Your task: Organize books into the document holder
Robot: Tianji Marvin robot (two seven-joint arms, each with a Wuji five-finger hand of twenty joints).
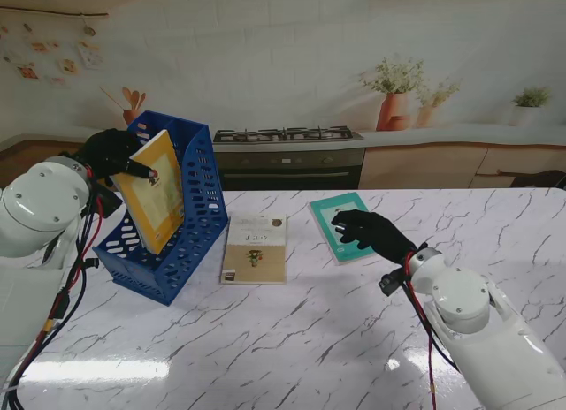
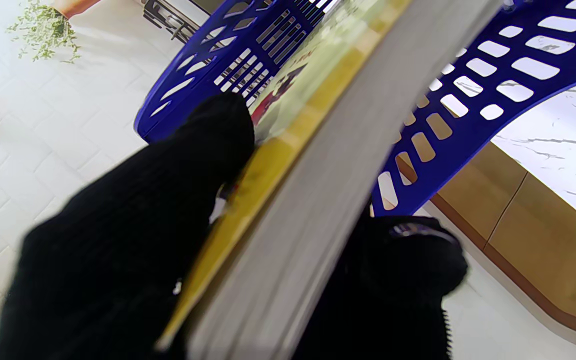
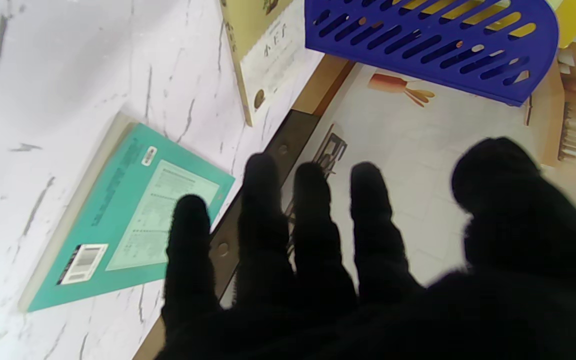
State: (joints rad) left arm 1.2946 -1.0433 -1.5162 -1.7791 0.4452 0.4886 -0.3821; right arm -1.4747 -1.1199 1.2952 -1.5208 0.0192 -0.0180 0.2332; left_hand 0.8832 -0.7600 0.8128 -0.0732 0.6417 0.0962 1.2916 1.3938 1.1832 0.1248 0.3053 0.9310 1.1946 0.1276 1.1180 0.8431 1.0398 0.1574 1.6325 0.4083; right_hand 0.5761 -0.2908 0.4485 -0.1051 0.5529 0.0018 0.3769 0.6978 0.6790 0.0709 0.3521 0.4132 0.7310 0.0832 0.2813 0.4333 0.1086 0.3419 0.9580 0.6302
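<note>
A blue slotted document holder [image 1: 196,217] stands at the table's left. My left hand [image 1: 113,152], in a black glove, is shut on a yellow book [image 1: 155,194] that stands tilted inside the holder; the left wrist view shows fingers [image 2: 188,165] pinching the yellow book [image 2: 288,165] between them. A beige book [image 1: 256,248] lies flat in the middle. My right hand [image 1: 371,234] hovers open, fingers spread, over the near edge of a teal book [image 1: 335,217]. The right wrist view shows the teal book [image 3: 133,220], the beige book [image 3: 268,45] and the holder [image 3: 433,45].
A stove and a counter with potted plants line the wall behind the table. The marble table top [image 1: 292,339] stretches toward me between both arms. Red and black cables hang along each arm.
</note>
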